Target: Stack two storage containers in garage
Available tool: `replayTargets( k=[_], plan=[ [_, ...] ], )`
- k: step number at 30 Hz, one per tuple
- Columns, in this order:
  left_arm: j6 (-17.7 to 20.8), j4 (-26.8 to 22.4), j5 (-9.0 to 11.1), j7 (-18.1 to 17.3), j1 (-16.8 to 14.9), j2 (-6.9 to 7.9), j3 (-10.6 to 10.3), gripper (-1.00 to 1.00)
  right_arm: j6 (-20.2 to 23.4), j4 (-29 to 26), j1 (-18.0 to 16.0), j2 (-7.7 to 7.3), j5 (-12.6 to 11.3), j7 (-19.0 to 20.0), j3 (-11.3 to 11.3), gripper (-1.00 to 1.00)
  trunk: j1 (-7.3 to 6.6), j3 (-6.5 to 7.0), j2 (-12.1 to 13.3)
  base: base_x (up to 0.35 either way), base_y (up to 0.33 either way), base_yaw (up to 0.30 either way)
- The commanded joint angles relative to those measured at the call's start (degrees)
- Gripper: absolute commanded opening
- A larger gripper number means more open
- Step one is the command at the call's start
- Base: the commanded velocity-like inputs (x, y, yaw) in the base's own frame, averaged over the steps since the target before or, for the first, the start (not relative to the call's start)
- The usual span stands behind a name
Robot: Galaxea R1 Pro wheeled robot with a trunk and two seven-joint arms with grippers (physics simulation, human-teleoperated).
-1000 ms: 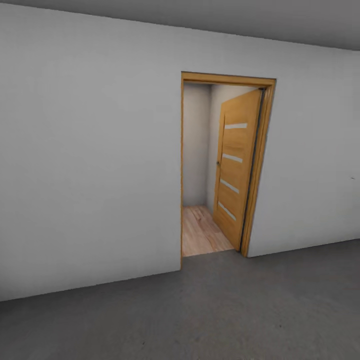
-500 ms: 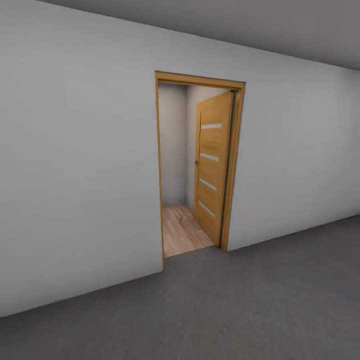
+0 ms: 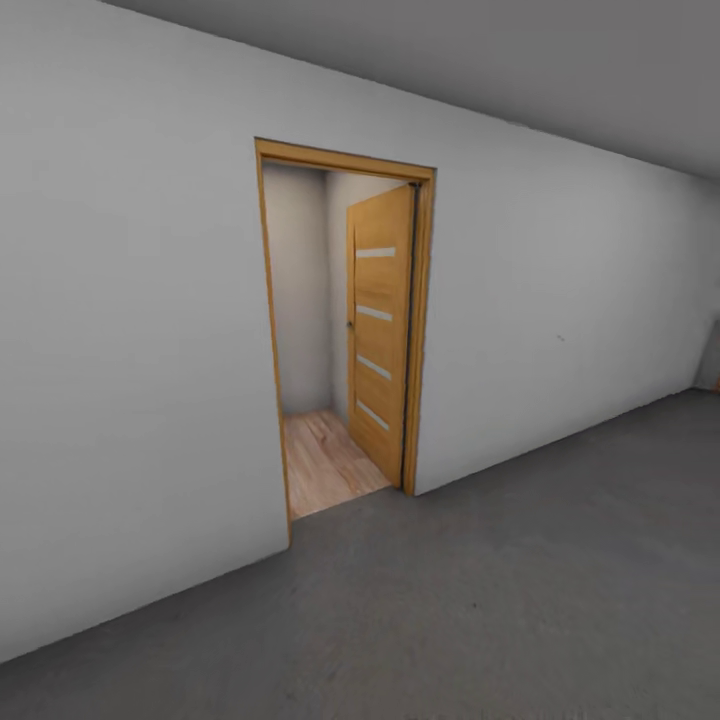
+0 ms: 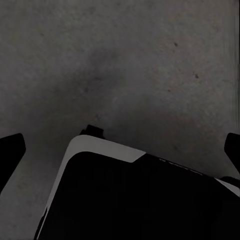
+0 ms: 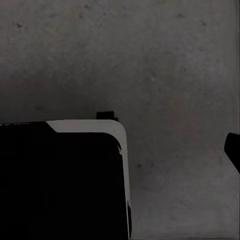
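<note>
Left pincer [image 4: 120,150]: dark fingertips wide apart, empty, over the speckled dark grey concrete floor [image 4: 130,65]. Right pincer: one tip visible, state cannot be told. Head view adds an open slatted wooden door [image 3: 380,340]; beyond it, light plank flooring [image 3: 325,460]. Risk: base clipping the frame.

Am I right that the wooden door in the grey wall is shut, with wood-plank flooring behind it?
Not quite. The head view shows the wooden door standing open, swung inward from its frame in the grey wall, with wood-plank flooring beyond, as you said.
</note>
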Motion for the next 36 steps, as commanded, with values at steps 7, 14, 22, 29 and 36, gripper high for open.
replayTargets(
  k=[7, 14, 22, 29, 36],
  plan=[
    [-0.1, 0.0, 0.3, 0.2, 0.0, -0.06, -0.6, 1.0, -0.4, 0.2, -0.1, 0.01, -0.5, 0.0, 0.1, 1.0, 0.02, -0.02, 0.0, 0.0, 0.0, -0.294],
    [-0.1, 0.0, 0.2, -0.2, 0.0, -0.05, -0.6, 1.0, -0.3, 0.2, -0.1, 0.11, 0.1, 0.1, 0.4, 1.0, 0.02, -0.02, 0.0, 0.0, 0.0, -0.283],
    [1.3, 0.0, 0.0, -0.4, 0.0, 0.09, -0.7, 1.0, -0.7, 0.1, -0.1, 0.03, 0.6, -0.4, 0.7, 1.0, 0.02, -0.02, 0.0, 0.186, 0.0, -0.058],
    [3.5, -0.1, -0.5, -0.4, 0.0, 0.3, -0.8, 1.0, -1.0, 0.1, -0.1, 0.02, 0.7, -0.5, 0.9, 1.0, 0.02, -0.02, 0.0, 0.317, 0.0, -0.001],
    [3.5, -0.1, -0.5, -0.4, 0.0, 0.31, -0.7, 1.0, -0.8, 0.1, -0.1, 0.02, 0.7, -0.5, 1.0, 1.0, 0.02, -0.02, 0.0, 0.32, 0.0, 0.0]
  ],
)
